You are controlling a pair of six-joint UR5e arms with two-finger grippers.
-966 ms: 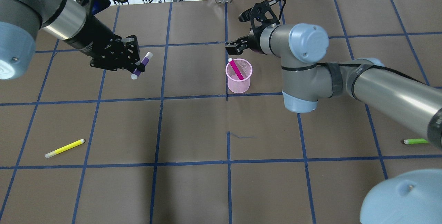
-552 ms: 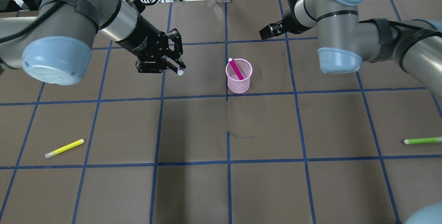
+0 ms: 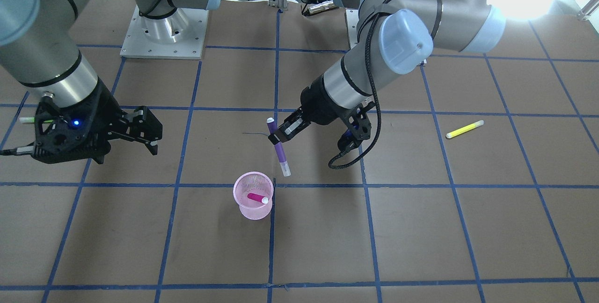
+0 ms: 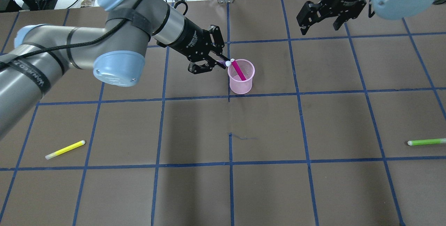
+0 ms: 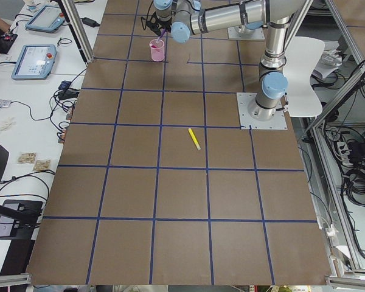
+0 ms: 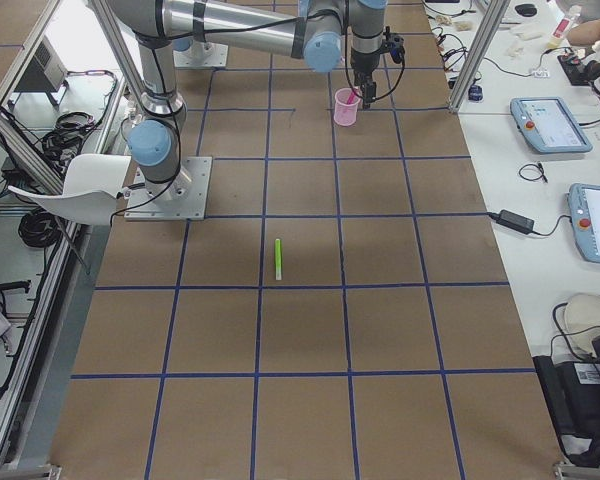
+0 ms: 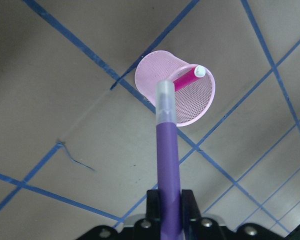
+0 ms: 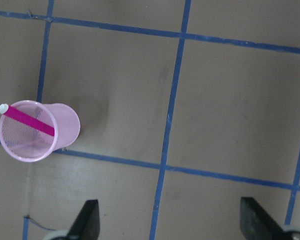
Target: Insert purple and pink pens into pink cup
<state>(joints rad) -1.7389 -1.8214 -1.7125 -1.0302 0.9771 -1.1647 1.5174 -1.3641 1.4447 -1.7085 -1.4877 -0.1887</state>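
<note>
One pale-capped purple pen [image 3: 281, 152] slants near pink mesh cup [image 3: 255, 212]

Robotics lab, taped-grid table [image 5: 182, 201], teach pendants [image 5: 33, 61]

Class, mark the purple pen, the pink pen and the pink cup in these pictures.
purple pen [image 7: 168, 150]: left wrist view, on its purple barrel.
pink pen [image 4: 238, 70]: overhead view, on the middle of its barrel.
pink cup [image 8: 70, 127]: right wrist view, on its outer wall.
</note>
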